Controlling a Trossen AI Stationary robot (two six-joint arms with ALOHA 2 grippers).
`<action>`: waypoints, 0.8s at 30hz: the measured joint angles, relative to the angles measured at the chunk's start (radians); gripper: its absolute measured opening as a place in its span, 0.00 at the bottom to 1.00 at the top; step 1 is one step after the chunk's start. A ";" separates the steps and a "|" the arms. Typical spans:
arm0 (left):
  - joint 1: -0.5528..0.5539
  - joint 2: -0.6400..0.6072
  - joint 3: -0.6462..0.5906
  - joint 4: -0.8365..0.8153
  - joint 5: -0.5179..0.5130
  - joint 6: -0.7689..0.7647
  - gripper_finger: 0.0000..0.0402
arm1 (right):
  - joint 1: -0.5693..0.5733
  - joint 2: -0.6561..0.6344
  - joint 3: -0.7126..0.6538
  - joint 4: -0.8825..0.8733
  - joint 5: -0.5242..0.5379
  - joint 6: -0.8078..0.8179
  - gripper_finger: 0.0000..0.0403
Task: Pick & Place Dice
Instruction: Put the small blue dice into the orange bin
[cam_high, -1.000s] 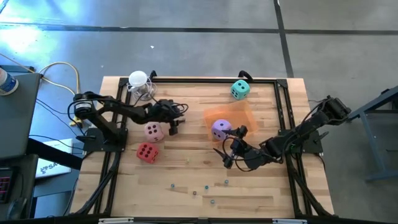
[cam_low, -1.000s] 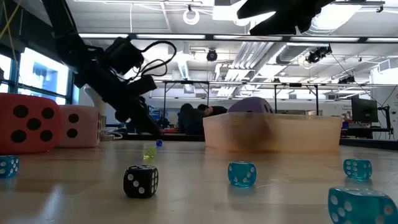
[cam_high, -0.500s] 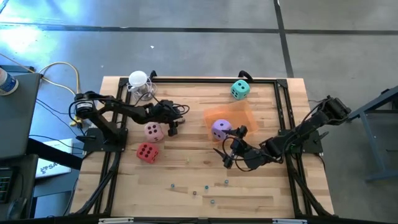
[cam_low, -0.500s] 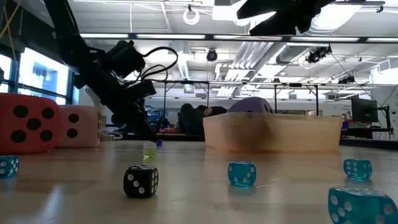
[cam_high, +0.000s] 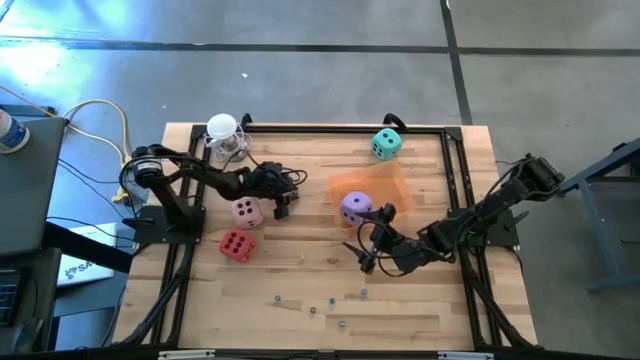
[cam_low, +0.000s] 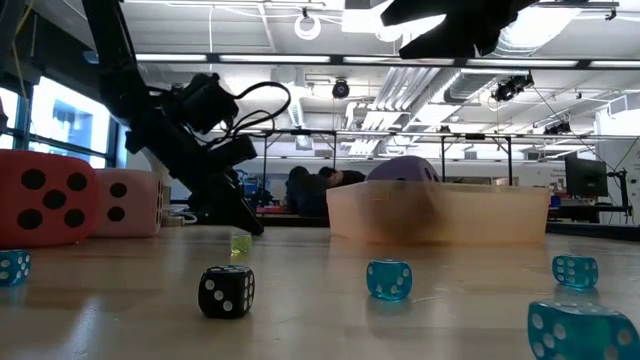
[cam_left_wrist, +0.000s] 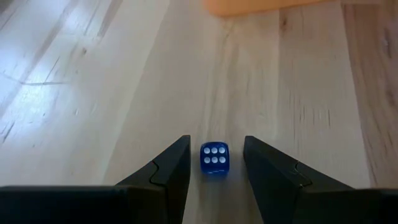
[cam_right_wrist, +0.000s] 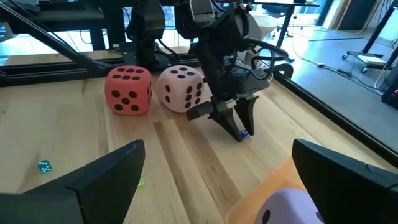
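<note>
Left end effector (cam_left_wrist: 215, 163) lowered, straddling blue die (cam_left_wrist: 214, 158).

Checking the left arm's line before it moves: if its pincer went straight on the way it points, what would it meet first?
The small blue die, already between the left pincer's open fingers; beyond it, probably the orange tray.

purple die (cam_low: 404, 168) mostly hidden behind orange tray (cam_low: 437, 213)

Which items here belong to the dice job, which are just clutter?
Job:
red die
pink die
purple die, in orange tray
teal die

Lying about:
small blue die, between the open left claw fingers
black die
</note>
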 joint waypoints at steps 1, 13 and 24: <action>0.000 0.000 0.000 -0.005 -0.003 0.000 0.36 | 0.000 0.000 0.000 0.000 0.000 0.000 0.99; -0.001 0.000 0.001 -0.095 -0.022 -0.021 0.36 | -0.018 0.000 0.000 0.001 -0.169 0.076 0.99; -0.001 0.001 0.000 -0.108 -0.024 -0.063 0.36 | -0.029 0.005 0.000 0.055 -0.326 0.106 0.99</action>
